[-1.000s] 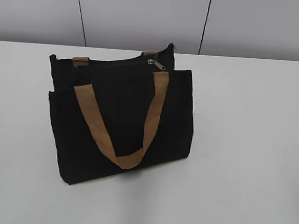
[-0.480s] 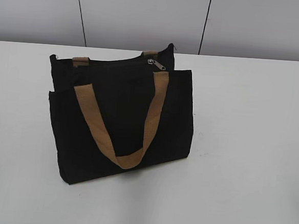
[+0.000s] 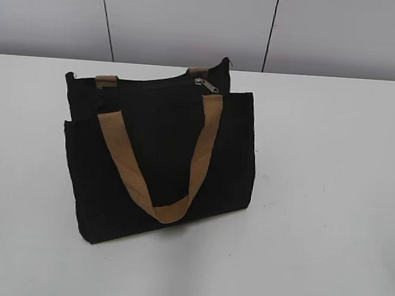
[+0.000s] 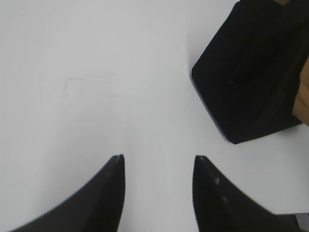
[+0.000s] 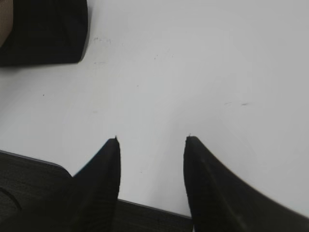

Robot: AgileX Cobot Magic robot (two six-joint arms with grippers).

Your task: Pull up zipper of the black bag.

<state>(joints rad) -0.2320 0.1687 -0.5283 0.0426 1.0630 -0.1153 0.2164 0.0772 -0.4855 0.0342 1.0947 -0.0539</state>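
Note:
The black bag [image 3: 159, 162] stands upright on the white table, left of centre in the exterior view, with a tan handle [image 3: 159, 162] hanging down its front. The small silver zipper [image 3: 206, 85] sits on the top track near the bag's right end. No arm shows in the exterior view. My left gripper [image 4: 158, 159] is open and empty over bare table, with a corner of the bag [image 4: 251, 82] to its upper right. My right gripper [image 5: 152, 140] is open and empty near the table's front edge, with a corner of the bag [image 5: 46, 31] far to its upper left.
The white table [image 3: 329, 198] reaches back to a grey panelled wall [image 3: 192, 26]. In the right wrist view the table's front edge [image 5: 145, 205] runs just under the fingers, with dark floor below it.

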